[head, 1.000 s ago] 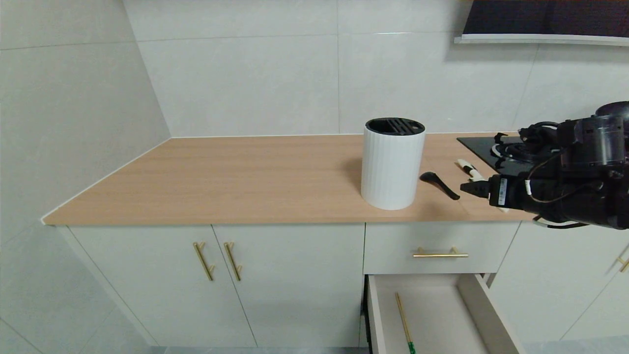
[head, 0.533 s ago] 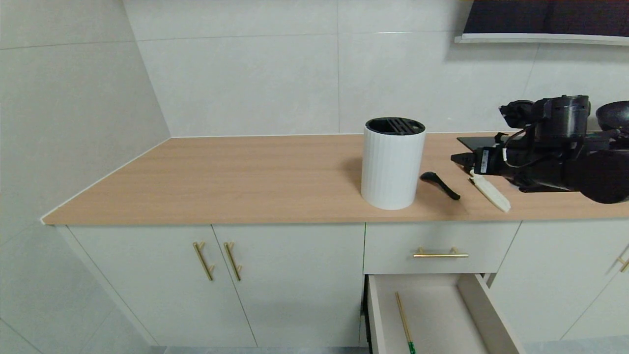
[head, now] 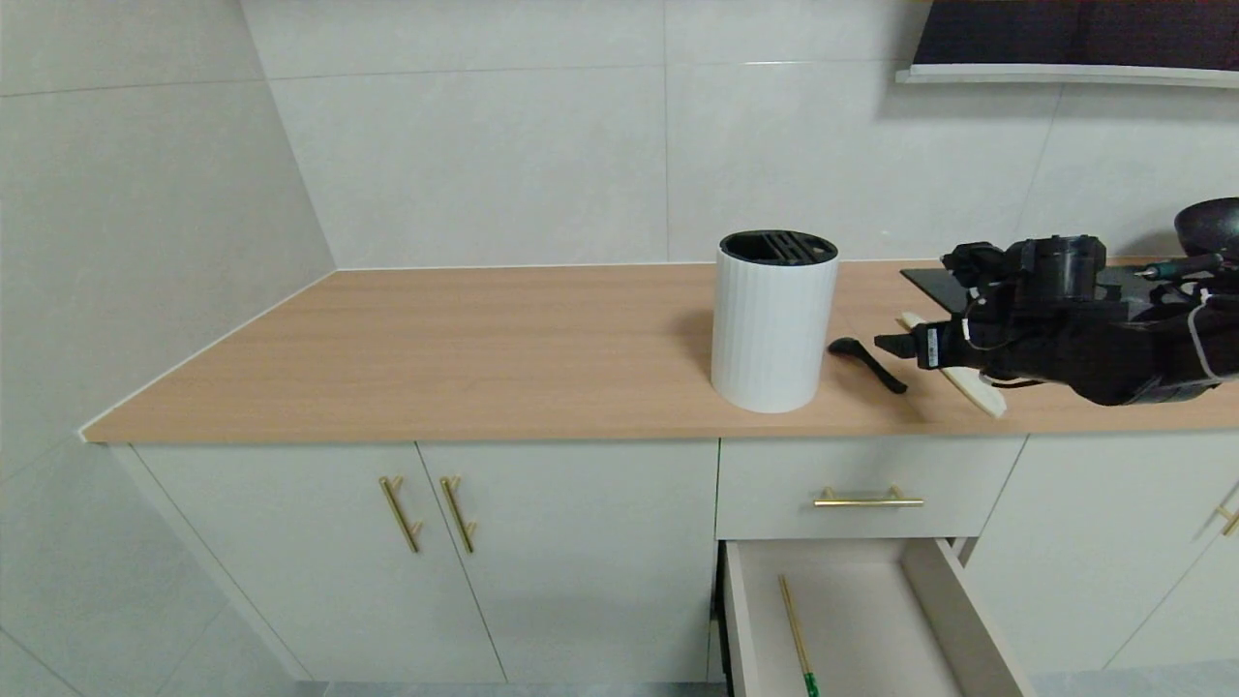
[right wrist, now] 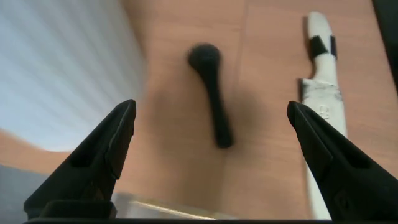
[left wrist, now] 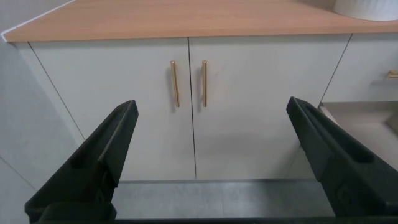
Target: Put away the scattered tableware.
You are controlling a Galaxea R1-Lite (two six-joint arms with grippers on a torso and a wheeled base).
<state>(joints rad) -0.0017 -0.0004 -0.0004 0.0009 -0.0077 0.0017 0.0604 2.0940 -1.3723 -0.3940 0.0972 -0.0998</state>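
Right gripper [head: 895,346] is spread wide over the little black spoon [right wrist: 214,99], which lies flat on the countertop [head: 484,348] just beside the white holder [head: 774,334]; it looks light, stiff and probably slick, so I'd pinch mid-handle, not the rounded bowl.

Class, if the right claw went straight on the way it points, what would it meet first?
Probably the black spoon on the countertop, centred ahead of the right claw; depth is uncertain.
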